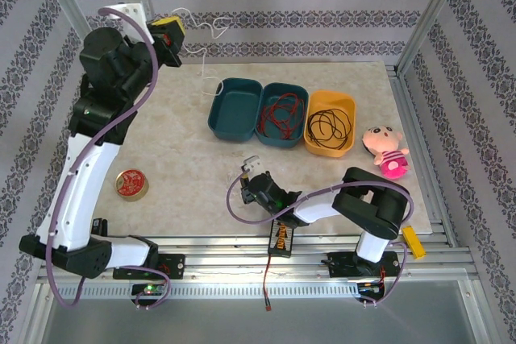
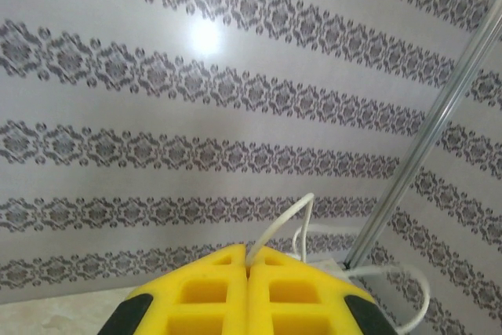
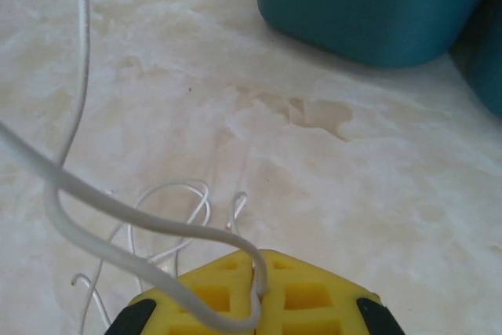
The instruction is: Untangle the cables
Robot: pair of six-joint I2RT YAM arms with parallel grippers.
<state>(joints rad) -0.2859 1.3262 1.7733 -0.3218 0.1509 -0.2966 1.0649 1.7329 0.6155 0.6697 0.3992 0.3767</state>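
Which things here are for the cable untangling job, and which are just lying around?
For the job:
- two white cables, one pinched by the left gripper and one by the right gripper
- red cable, in a teal bin
- black cable, in the orange bin

Just lying about:
- plush toy
- round red tin
- small black device with its red lead

Left arm reared up high, yellow-padded left claw pinched tight on thin whitish-clear cable. Right arm folded low, right claw clamping another cable.
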